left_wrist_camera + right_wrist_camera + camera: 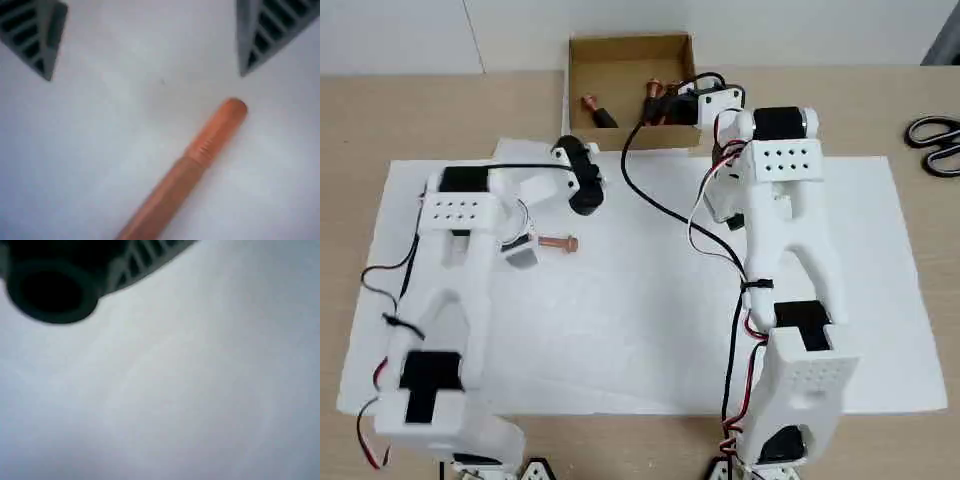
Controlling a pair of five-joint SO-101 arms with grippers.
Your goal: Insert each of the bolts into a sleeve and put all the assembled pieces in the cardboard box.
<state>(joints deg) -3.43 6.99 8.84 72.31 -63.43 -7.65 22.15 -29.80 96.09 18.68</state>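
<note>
A copper bolt lies on the white sheet, just beside my left gripper. In the left wrist view the gripper is open, and the bolt lies on the sheet with its tip pointing into the gap, nearer one finger. My right gripper hangs over the sheet below the cardboard box. It is shut on a black sleeve, whose open end shows beside a ribbed finger. The box holds three bolt-and-sleeve pieces.
Scissors lie on the wooden table at the far right. Black cables run from the box area across the sheet between the arms. The middle and near part of the sheet is bare.
</note>
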